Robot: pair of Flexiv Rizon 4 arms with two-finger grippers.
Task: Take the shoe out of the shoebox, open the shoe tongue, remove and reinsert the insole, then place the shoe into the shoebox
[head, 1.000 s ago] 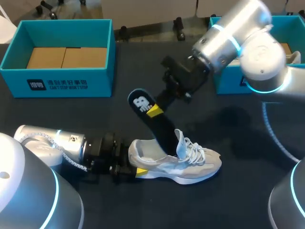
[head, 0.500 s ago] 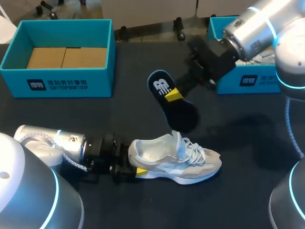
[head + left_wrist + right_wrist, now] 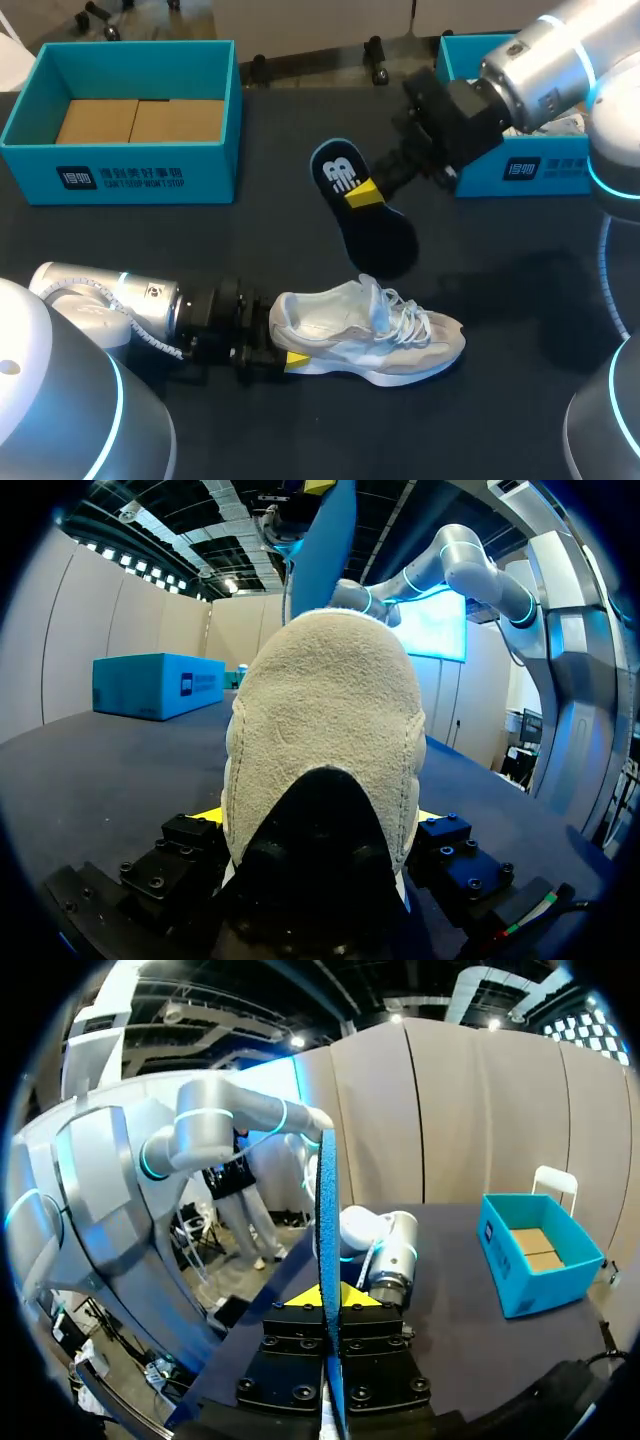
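Insole [image 3: 376, 232] now lifted away, pinched in right claw [image 3: 362, 194]; left claw [image 3: 287, 352] clamps shoe [image 3: 370, 336].

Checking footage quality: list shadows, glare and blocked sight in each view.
Head view: soft shadow on the table right of the shoe; glints on the right arm's shell. Left wrist view: the shoe's heel blocks the middle of the scene. Right wrist view: the insole, edge-on, splits the sight.

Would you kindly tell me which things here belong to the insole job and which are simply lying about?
Belonging: shoe; insole; left gripper, on the shoe's heel; right gripper, holding the insole; either the left shoebox or the right shoebox, I cannot tell which.
Lying about: whichever shoebox is not in use.
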